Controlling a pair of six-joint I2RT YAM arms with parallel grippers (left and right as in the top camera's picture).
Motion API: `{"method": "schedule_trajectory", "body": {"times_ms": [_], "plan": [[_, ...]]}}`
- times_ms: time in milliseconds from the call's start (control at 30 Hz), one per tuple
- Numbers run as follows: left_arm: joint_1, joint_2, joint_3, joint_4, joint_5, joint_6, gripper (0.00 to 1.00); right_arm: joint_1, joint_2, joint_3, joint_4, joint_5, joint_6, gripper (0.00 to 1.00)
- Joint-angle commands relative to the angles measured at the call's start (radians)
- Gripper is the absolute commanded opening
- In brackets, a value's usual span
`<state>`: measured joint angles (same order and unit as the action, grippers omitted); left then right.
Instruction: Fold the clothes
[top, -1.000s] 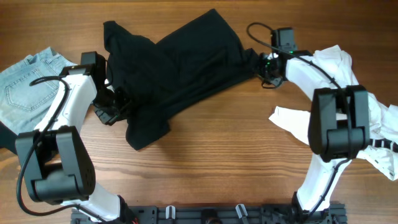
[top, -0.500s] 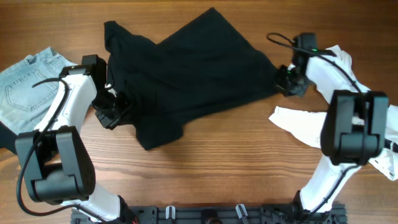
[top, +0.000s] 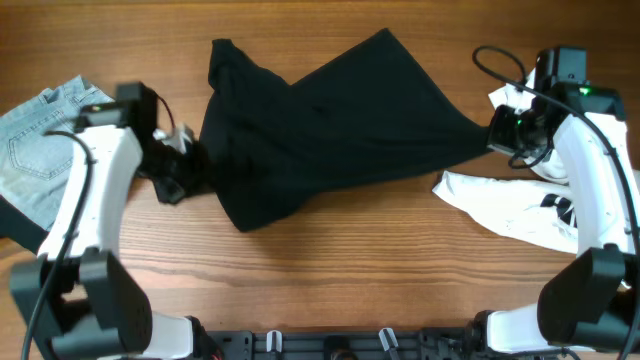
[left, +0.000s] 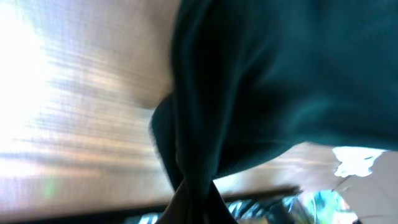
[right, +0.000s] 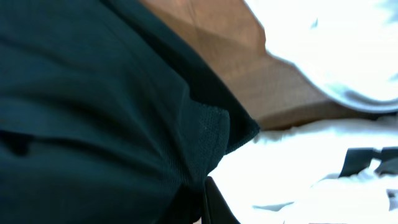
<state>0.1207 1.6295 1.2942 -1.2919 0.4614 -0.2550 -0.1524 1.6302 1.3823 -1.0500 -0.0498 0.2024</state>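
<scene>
Held up above the surface (top: 350, 285), black garment (top: 330, 130) pulled taut between arms: left claw (top: 183, 165) clamped on its left edge, right claw (top: 497, 135) clamped on its right corner, white clothes (top: 500, 205) just beside.

No text, brand or number is legible; the black print on the white garment (top: 500, 205) by the table's (top: 350, 270) right edge is unreadable.

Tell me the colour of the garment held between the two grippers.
The garment is black, clearest in the overhead view.
</scene>
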Motion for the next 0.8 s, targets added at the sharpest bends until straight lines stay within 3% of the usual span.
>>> {"method": "schedule_trajectory", "body": {"times_ms": [0,167,333,467,600,767], "plan": [[0.055,-0.108,0.269,0.049,0.029,0.035,0.04,-0.006,-0.117,0.192,0.025,-0.043,-0.046,0.04],[0.058,-0.188,0.551,0.199,0.026,0.034,0.04,-0.006,-0.22,0.435,0.014,-0.063,-0.044,0.04],[0.071,-0.27,0.726,0.23,-0.022,0.011,0.04,-0.006,-0.325,0.57,0.065,-0.042,-0.046,0.04],[0.076,-0.317,0.751,0.264,-0.088,0.0,0.04,-0.006,-0.354,0.596,0.114,-0.032,-0.046,0.04],[0.072,-0.244,0.751,0.265,-0.088,0.001,0.04,-0.006,-0.248,0.595,0.115,-0.034,-0.046,0.04],[0.026,-0.015,0.751,0.362,-0.089,0.034,0.04,-0.006,0.002,0.595,0.187,-0.108,-0.045,0.04]]}}
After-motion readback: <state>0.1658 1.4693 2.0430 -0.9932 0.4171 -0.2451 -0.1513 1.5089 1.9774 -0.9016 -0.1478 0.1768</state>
